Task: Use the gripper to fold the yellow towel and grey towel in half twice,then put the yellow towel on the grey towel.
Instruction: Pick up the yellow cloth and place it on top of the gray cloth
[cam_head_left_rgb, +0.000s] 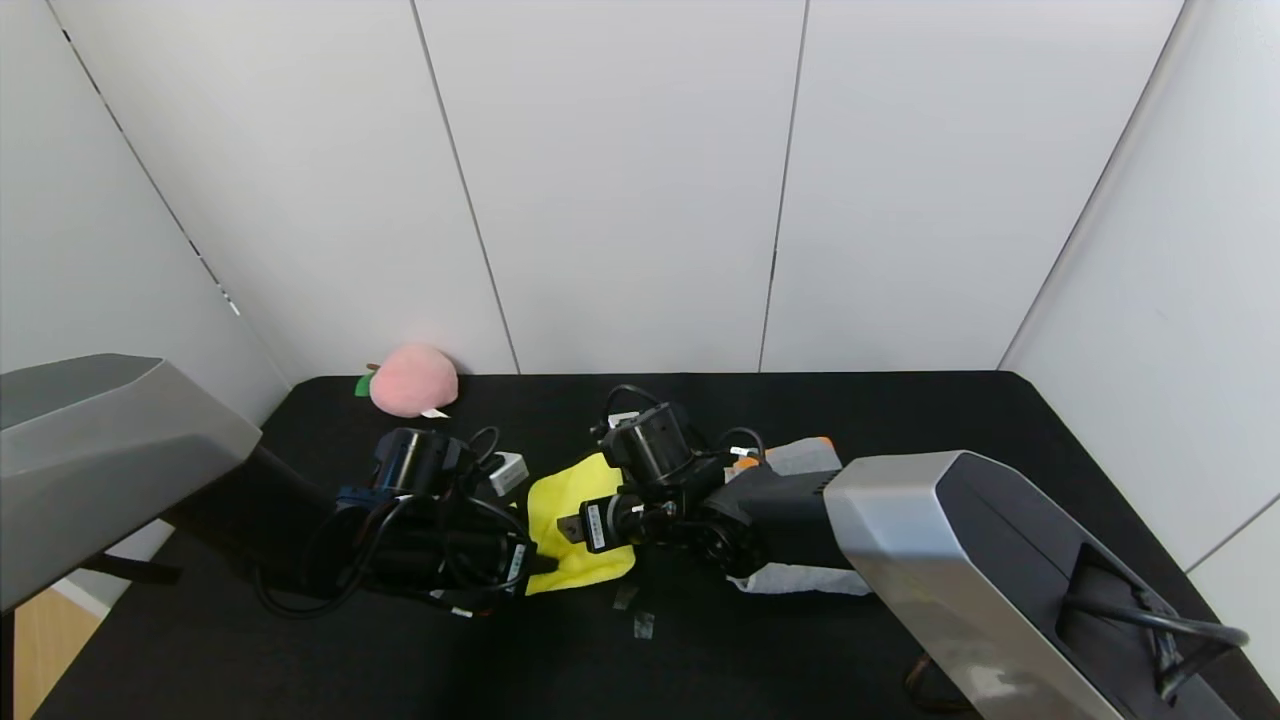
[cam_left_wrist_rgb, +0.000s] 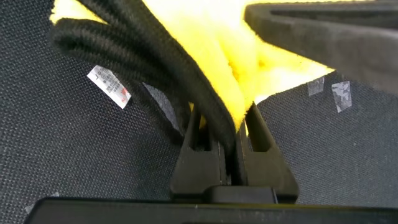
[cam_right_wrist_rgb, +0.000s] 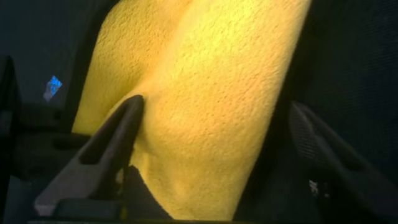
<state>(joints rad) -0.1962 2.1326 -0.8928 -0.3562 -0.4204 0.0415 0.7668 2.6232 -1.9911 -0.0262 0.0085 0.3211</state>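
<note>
White panels are backing the black desk (cam_head_left_rgb: 900, 420), where the yellow towel (cam_head_left_rgb: 565, 500) is lying mid-desk, just left of the grey towel (cam_head_left_rgb: 800, 458). Left hand (cam_left_wrist_rgb: 231, 134) is clamped on its dark-edged corner; right hand (cam_right_wrist_rgb: 214, 143) is standing apart astride the cloth. Ideally, both should be lifting evenly, keeping edges aligned.

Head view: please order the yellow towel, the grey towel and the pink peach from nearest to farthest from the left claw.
1. Yellow towel: its edge is pinched in the left claw.
2. Grey towel: farther to the right, mostly hidden under the right arm.
3. Pink peach: at the back wall, far left corner.
</note>
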